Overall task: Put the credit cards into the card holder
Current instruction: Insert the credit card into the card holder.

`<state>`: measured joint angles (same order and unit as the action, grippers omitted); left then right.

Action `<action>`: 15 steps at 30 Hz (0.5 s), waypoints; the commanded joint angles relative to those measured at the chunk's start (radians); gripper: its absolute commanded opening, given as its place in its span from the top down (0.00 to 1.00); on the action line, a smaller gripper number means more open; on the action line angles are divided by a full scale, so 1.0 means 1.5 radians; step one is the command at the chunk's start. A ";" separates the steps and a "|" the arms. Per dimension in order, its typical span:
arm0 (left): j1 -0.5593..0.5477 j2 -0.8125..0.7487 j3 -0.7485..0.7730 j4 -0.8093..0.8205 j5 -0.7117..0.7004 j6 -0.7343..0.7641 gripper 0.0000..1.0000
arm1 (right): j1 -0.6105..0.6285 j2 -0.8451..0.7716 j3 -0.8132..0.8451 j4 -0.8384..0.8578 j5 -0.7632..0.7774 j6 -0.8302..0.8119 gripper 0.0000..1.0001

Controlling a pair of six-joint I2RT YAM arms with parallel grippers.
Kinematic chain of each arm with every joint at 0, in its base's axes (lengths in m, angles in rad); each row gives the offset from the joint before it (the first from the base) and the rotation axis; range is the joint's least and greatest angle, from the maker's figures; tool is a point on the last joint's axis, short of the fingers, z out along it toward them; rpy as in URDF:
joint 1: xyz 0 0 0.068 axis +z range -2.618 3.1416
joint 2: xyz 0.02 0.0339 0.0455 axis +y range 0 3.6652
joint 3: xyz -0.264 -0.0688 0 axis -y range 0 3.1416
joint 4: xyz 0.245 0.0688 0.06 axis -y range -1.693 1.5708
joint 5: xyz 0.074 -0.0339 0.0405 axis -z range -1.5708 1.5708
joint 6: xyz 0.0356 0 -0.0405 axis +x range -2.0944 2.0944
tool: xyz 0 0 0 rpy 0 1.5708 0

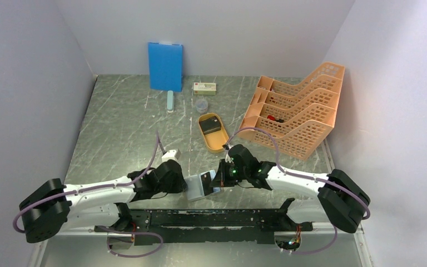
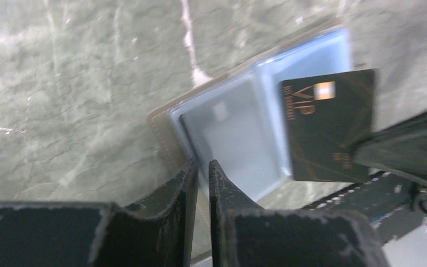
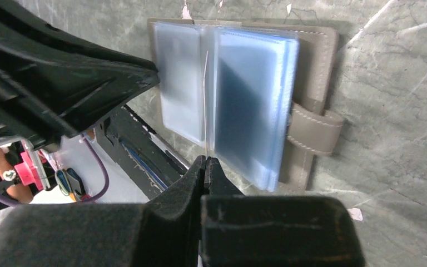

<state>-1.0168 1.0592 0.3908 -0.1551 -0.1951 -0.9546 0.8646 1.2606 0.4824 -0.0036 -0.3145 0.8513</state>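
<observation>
Card (image 2: 327, 125) (gold "VIP") over holder (image 2: 231, 133)

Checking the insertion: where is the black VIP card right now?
The thin black credit card is pinched in the right gripper, over the open taupe-grey card holder, near the front edge of the grey marbled table in the top view.

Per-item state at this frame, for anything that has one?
card holder: open, lying flat, sleeves up.
credit card: gripped over the holder's sleeves, not tucked in.
left hand: shut on the card holder's edge.
right hand: shut on the credit card.
orange tray: holds a dark stack.
</observation>
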 commanded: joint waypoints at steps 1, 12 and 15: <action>0.003 0.026 -0.026 0.012 -0.012 -0.008 0.82 | -0.002 -0.028 0.013 -0.022 0.016 -0.010 1.00; 0.004 0.054 -0.039 0.011 -0.026 -0.011 0.85 | -0.002 -0.006 -0.002 0.051 -0.016 0.012 1.00; 0.003 0.056 -0.039 0.009 -0.028 -0.012 0.85 | -0.002 0.007 0.003 0.046 -0.017 0.010 1.00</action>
<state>-1.0161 1.1191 0.3580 -0.1093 -0.2085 -0.9695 0.8646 1.2469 0.4816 0.0376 -0.3267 0.8604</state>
